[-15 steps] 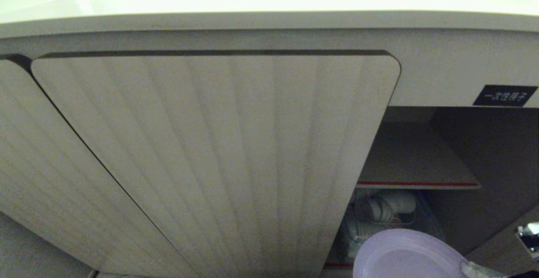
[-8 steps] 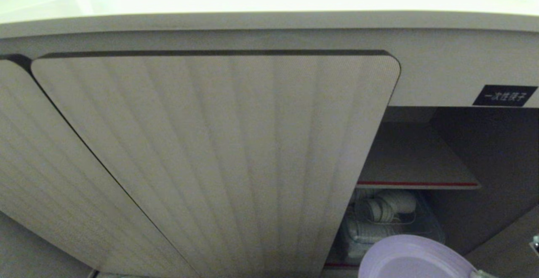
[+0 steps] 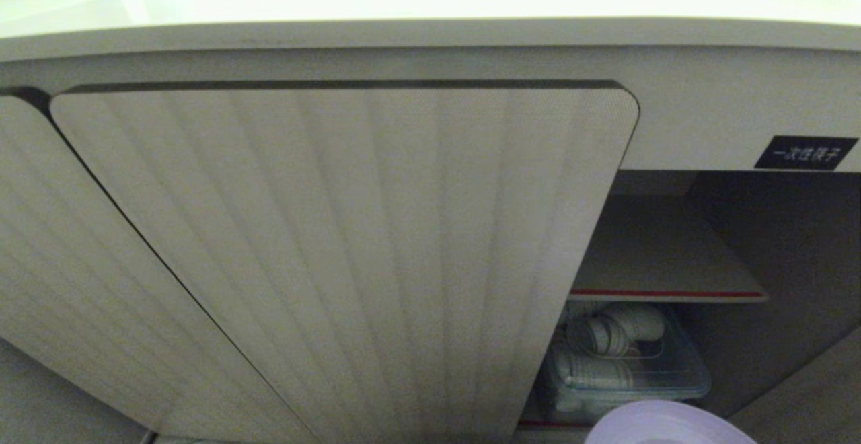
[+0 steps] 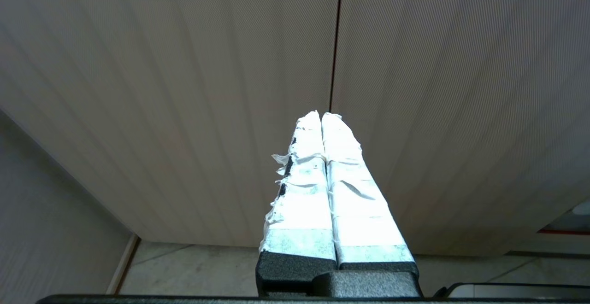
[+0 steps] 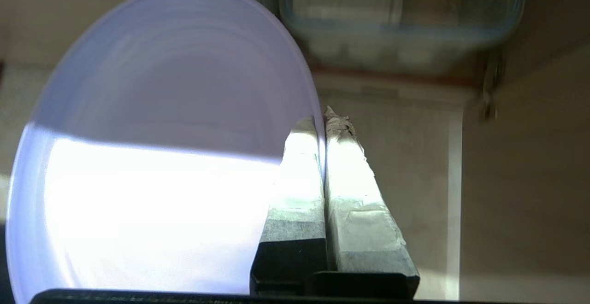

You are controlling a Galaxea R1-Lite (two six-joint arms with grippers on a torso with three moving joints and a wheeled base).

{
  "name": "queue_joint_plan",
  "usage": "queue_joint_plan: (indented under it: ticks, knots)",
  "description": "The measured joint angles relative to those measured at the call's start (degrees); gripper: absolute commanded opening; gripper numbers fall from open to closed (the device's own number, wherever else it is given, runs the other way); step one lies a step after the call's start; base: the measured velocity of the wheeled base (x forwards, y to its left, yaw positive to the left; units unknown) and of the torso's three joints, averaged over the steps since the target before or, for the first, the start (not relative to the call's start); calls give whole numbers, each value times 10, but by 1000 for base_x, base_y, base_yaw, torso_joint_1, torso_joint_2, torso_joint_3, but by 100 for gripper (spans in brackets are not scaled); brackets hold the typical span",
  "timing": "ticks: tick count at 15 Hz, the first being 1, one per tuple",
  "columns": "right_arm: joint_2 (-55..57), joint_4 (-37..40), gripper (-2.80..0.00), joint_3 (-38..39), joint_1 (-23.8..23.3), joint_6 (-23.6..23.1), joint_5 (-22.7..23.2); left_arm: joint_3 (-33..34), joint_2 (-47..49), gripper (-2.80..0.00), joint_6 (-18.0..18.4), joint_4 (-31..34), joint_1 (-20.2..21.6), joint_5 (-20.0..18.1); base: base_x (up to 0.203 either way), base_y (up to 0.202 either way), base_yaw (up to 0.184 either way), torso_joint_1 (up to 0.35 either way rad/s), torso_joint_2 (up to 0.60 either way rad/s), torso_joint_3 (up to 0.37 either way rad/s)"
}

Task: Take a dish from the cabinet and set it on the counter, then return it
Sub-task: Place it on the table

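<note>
Now mid-withdrawal from the cabinet [image 3: 350, 242]: dish [image 5: 156, 138] low at the near right, before the open compartment, right gripper [image 5: 324, 124] jaws clamped on its rim. Next: lifting clear to the table [image 3: 430, 7]. Left gripper [image 4: 321, 119] parked, jaws together.

Pale tiled floor [image 4: 193, 267], clear storage box [image 3: 625, 377]

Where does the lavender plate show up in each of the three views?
Head view: only the top arc of the lavender plate shows at the bottom edge, right of centre, below the clear plastic container.
Left wrist view: not in it; the ribbed cabinet doors show.
Right wrist view: it fills the left half, its rim pinched by the right gripper.
Shared landmark: the clear plastic container, seen in the head and right wrist views.
</note>
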Motion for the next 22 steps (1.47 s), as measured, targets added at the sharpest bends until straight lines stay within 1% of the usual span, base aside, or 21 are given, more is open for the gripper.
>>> queue_joint_plan:
  ticks: [2, 5, 8, 10, 17, 22]
  knots:
    - [-15, 6, -280, 0, 5, 20, 0, 0, 0, -280, 0, 0, 0, 0, 0, 0, 0, 0, 0, 0]
    - [-28, 7, -280, 0, 13, 30, 1, 0, 0, -280, 0, 0, 0, 0, 0, 0, 0, 0, 0, 0]
    - [-37, 21, -280, 0, 21, 56, 1, 0, 0, -280, 0, 0, 0, 0, 0, 0, 0, 0, 0, 0]
    - [-42, 28, -280, 0, 27, 62, 2, 0, 0, -280, 0, 0, 0, 0, 0, 0, 0, 0, 0, 0]
    - [-46, 42, -280, 0, 31, 66, 4, 0, 0, -280, 0, 0, 0, 0, 0, 0, 0, 0, 0, 0]
    - [-70, 57, -280, 0, 31, 62, 4, 0, 0, -280, 0, 0, 0, 0, 0, 0, 0, 0, 0, 0]
